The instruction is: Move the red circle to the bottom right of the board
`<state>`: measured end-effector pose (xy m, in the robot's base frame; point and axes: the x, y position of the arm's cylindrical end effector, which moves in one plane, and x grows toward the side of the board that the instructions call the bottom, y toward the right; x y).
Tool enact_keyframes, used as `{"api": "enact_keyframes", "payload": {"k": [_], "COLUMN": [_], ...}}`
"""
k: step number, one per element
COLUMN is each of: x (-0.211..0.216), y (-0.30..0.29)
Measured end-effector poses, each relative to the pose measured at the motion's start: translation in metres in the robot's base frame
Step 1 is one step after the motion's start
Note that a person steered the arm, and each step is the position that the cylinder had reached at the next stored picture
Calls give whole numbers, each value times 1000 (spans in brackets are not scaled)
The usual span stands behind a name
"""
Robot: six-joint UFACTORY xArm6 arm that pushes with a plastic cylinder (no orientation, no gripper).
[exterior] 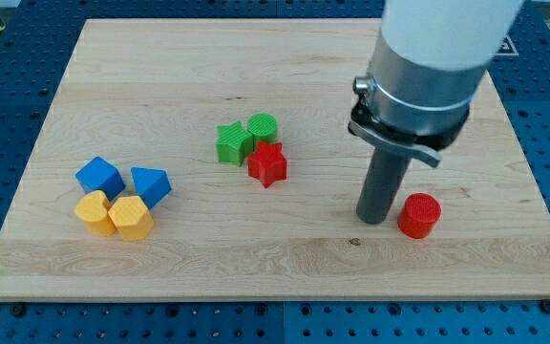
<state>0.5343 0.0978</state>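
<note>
We see my tip (374, 219) down on the board (285, 258), just left of the red circle (418, 215); touching or a hair apart, we cannot tell. No jaws here, only a rod. The red circle sits in the board's right half, nearer the bottom edge than the top, short of the bottom right corner. Mid-board, a red star (267, 164) touches a green star (233, 143) and a green circle (264, 127). Near the left edge, two blue blocks (99, 177) (150, 183) and two yellow blocks (94, 208) (131, 218) cluster.
</note>
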Motion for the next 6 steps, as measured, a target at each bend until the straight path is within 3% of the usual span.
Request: {"api": "enact_keyframes", "payload": {"k": [1, 3, 6], "x": [-1, 25, 27], "y": [36, 43, 91]}}
